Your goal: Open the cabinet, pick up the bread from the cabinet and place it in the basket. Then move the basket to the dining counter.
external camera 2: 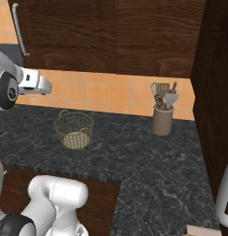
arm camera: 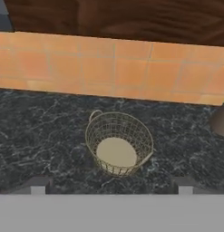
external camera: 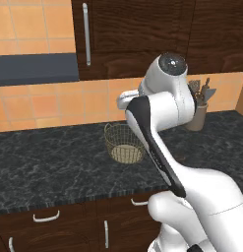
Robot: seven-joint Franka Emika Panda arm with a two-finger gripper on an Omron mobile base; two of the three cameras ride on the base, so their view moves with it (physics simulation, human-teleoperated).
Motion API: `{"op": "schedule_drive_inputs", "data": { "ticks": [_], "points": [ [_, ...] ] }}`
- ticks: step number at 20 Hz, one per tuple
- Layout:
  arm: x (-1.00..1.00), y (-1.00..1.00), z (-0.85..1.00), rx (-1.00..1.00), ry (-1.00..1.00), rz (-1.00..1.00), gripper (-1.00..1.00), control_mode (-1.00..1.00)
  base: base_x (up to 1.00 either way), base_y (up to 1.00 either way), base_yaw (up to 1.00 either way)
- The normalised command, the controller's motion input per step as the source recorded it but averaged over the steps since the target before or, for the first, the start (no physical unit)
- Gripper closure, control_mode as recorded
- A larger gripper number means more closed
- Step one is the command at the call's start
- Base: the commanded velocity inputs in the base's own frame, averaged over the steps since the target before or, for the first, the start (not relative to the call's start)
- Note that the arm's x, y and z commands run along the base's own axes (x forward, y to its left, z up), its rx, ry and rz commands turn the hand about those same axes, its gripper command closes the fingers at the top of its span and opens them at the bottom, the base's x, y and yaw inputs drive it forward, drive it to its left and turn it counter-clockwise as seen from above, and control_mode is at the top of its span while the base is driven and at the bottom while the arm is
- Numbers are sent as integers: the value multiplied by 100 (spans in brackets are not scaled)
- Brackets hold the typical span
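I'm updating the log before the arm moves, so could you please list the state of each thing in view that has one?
cabinet: door shut, handle untouched.
basket: upright on the black counter, empty.
gripper: open, holding nothing, above the counter in front of the basket.
utensil crock: upright, holding utensils.
drawers: shut.

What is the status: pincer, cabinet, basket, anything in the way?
Pincer open, empty, above the counter. Cabinet shut, handle untouched; bread unseen. Basket empty on black counter. Utensil crock off to the right, nothing in the way.
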Motion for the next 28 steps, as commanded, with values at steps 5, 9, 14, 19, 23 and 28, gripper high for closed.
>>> {"op": "schedule_drive_inputs", "data": {
  "ticks": [5, 9, 14, 19, 23, 28],
  "points": [
    [-3, 72, 84, 4, -15, -9, -100, -100, 0, 0, 0],
    [4, 48, 26, 1, -27, 0, -100, -100, 0, 0, 0],
    [37, 44, 35, 6, -2, 0, -100, -100, 0, 0, 0],
    [44, 8, 63, 9, 5, 0, -100, -100, 0, 0, 0],
    [50, 23, 33, 5, -1, 0, -100, -100, 0, 0, 0],
    [56, 11, 4, 0, -3, 0, -100, -100, 0, 0, 0]
  ]
}}
